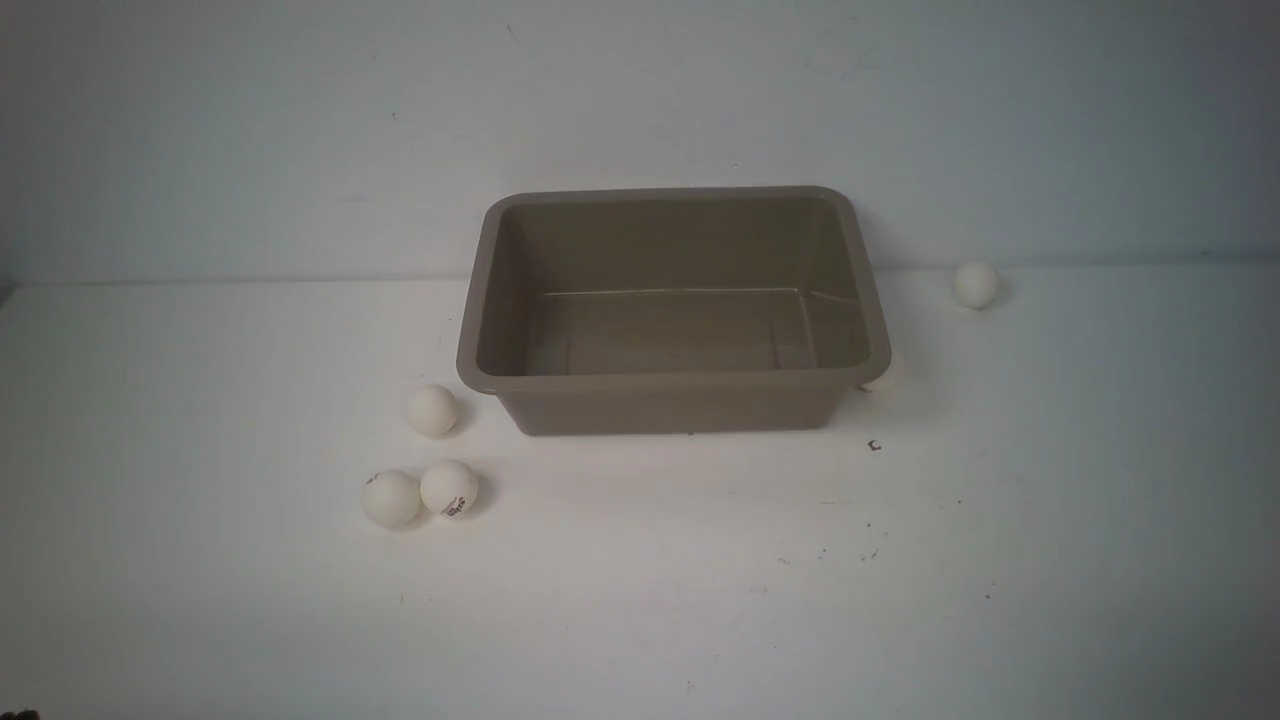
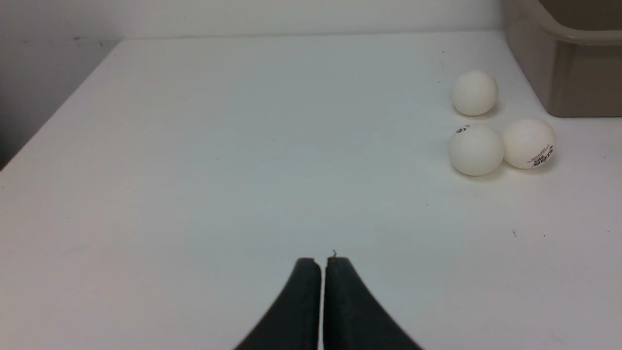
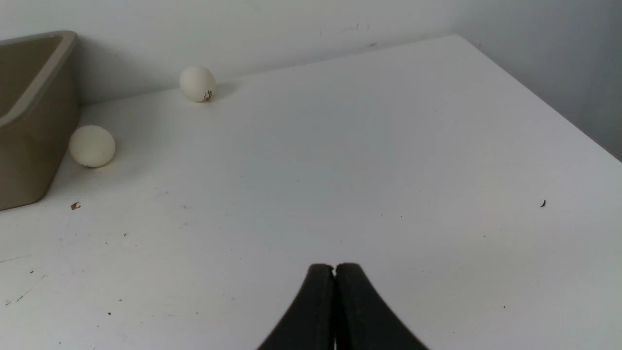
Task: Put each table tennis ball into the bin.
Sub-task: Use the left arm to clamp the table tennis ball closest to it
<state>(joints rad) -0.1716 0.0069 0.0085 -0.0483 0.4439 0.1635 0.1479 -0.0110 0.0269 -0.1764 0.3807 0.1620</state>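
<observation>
In the front view, the bin [image 1: 676, 382] hid most of one ball [image 1: 888, 376] at its near right corner, and only a sliver showed past the rim. The print on the near-left ball [image 1: 449, 488] was too small to read. A dark speck [image 1: 875, 446] on the table [image 1: 640, 600] was too small to identify. In the left wrist view, only a corner of the bin showed, and the left fingers [image 2: 306, 306] were cut off behind their tips. In the right wrist view, the bin and the right fingers [image 3: 316, 311] were cut off likewise. The mark on the far ball [image 3: 197, 83] could not be made out.
</observation>
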